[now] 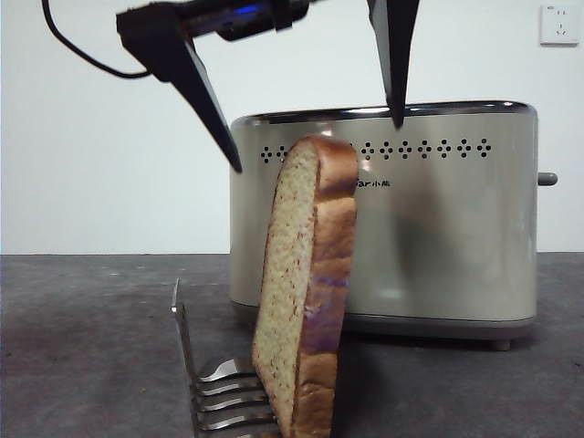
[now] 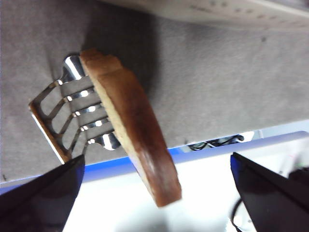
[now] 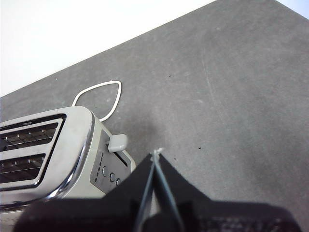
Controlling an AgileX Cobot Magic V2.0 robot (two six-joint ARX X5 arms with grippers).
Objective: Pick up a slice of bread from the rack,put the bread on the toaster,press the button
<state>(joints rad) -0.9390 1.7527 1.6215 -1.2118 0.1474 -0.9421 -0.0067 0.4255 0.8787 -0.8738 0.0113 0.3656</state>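
Steel rack (image 1: pixel 219 392) props bread (image 1: pixel 306 292) upright for pinching; left gripper (image 1: pixel 315 141) hangs spread wide above it, holding nothing. Right gripper (image 3: pixel 155 153) pressed closed, waiting beside toaster (image 1: pixel 438 228).

We look past the left gripper (image 2: pixel 154 193), whose two black jaws stand wide apart with nothing between them. Beyond them the slice of bread (image 2: pixel 133 125) stands on edge in the steel rack (image 2: pixel 67 113), brown crust toward us. The rack rests on the grey table (image 2: pixel 217 82), with the toaster's (image 2: pixel 231 12) pale side at the far edge.
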